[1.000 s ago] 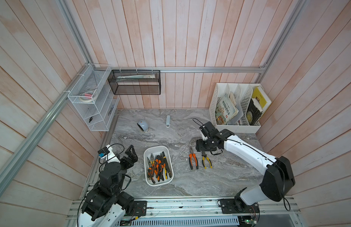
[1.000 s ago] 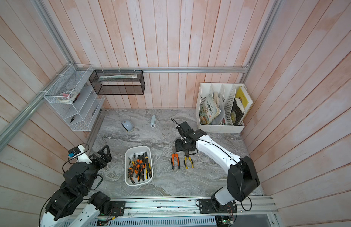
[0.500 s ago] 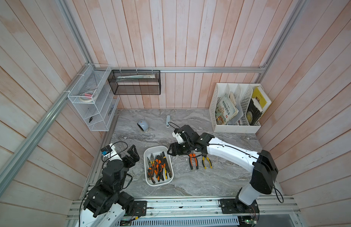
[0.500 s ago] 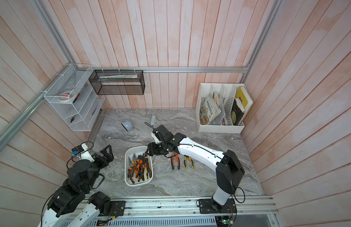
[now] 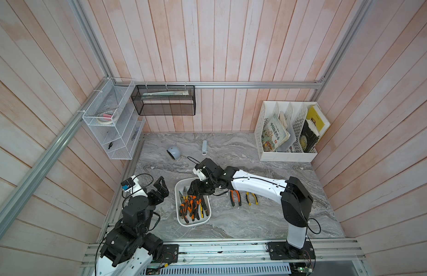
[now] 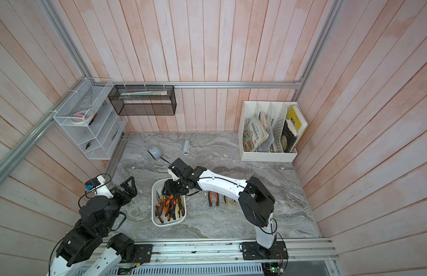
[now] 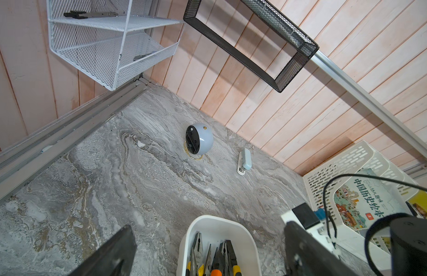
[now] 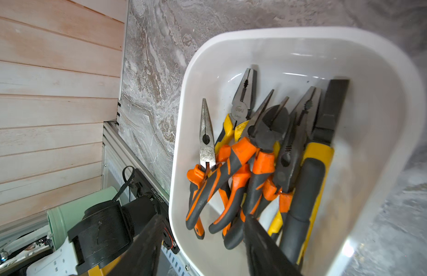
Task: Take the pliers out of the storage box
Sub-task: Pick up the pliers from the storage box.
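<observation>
Pliers (image 5: 192,206) heaped in white storage box (image 5: 195,221) toward the left front of grey marble tabletop (image 5: 255,219); steel noses toward the back wall, orange-and-black and yellow-and-black handles tangled together (image 8: 243,155); right gripper (image 5: 198,190) stretched across from the right and poised over the heap, jaws parted, nothing between them in the right wrist view (image 8: 203,216); contact with the handles impossible to judge; two more pairs out on the marble just right of the box (image 6: 168,223), partly under the right arm: orange-handled pliers (image 5: 235,197) beside smaller yellow-handled pliers (image 5: 251,198), not touching; left gripper (image 5: 161,188) raised just left of the box, jaws spread wide, empty; grey-white stapler (image 5: 204,147) near the back wall; white file rack (image 5: 286,156) with books in the right back corner.
</observation>
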